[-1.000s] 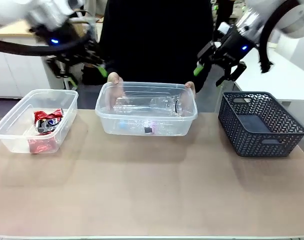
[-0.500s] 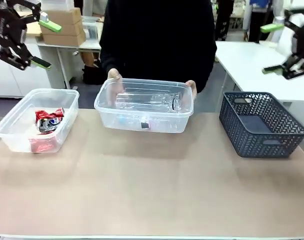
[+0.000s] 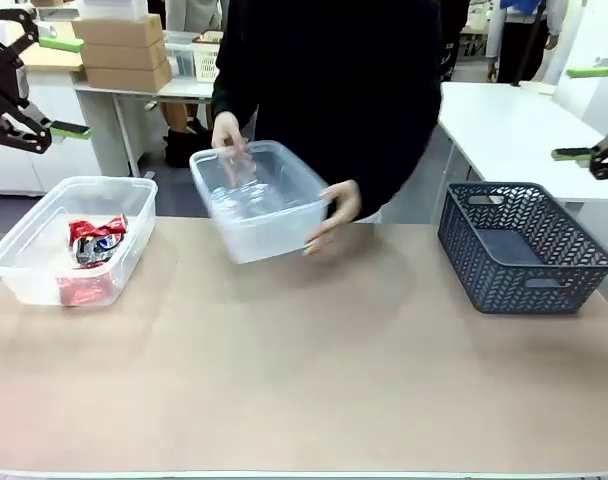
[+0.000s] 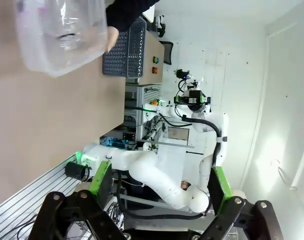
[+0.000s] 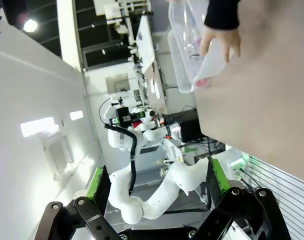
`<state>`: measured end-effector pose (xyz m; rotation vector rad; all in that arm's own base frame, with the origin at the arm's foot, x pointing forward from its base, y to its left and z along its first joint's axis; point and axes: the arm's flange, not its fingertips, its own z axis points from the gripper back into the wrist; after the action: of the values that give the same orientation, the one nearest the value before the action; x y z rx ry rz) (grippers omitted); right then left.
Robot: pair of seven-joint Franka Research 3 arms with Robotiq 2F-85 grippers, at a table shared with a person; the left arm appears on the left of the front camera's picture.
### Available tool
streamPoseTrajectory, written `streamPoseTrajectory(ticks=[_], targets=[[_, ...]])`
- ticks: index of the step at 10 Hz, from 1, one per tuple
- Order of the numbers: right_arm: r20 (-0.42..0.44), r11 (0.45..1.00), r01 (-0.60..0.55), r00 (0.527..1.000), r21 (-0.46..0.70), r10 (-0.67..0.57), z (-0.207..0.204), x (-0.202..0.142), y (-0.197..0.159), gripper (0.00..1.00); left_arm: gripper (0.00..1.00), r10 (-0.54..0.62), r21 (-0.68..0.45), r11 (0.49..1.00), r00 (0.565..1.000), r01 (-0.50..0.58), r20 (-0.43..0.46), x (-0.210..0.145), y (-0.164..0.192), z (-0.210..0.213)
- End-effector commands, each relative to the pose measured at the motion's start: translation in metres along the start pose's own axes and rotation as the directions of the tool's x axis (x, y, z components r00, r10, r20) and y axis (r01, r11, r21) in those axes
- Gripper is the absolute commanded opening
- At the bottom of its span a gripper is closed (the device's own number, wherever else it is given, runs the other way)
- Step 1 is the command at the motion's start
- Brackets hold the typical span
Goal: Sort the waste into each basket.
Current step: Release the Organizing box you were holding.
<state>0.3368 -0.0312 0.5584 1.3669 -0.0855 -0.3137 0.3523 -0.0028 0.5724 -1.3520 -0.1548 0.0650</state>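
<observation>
Crushed red cans [image 3: 89,250], front view

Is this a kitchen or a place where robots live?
Most likely a robot lab. A white robot arm stands on a metal frame, cardboard boxes sit on a white workbench, and the tubs sit on a plain work table.

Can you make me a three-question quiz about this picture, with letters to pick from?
1. Where are the red cans?
A. in the left tub
B. in the grey basket
C. on the bare table

2. How many see-through tubs are there?
A. one
B. two
C. four

3. What is happening to the middle tub?
A. it lies upside down
B. a robot hand grips it
C. the person's hands hold it tilted

Answers: 1 A, red shows through the left tub's wall. 2 B, one left, one middle. 3 C, fingers wrap its sides.
</observation>
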Motion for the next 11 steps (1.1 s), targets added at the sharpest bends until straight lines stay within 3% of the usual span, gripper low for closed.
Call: streamPoseTrajectory(ticks=[1, 11], targets=[[-0.028, 1.000, -0.019, 0.999, -0.006, 0.019, -0.0062, -0.0008, 0.0124, 1.00, 1.00, -0.014, 0.018, 1.000, 1.000, 0.014, -0.020, 0.0003, -0.0117, -0.0033], [-0.028, 1.000, -0.019, 0.999, -0.006, 0.019, -0.0062, -0.0008, 0.0124, 1.00, 1.00, -0.014, 0.018, 1.000, 1.000, 0.014, -0.020, 0.0003, -0.0117, -0.0033]])
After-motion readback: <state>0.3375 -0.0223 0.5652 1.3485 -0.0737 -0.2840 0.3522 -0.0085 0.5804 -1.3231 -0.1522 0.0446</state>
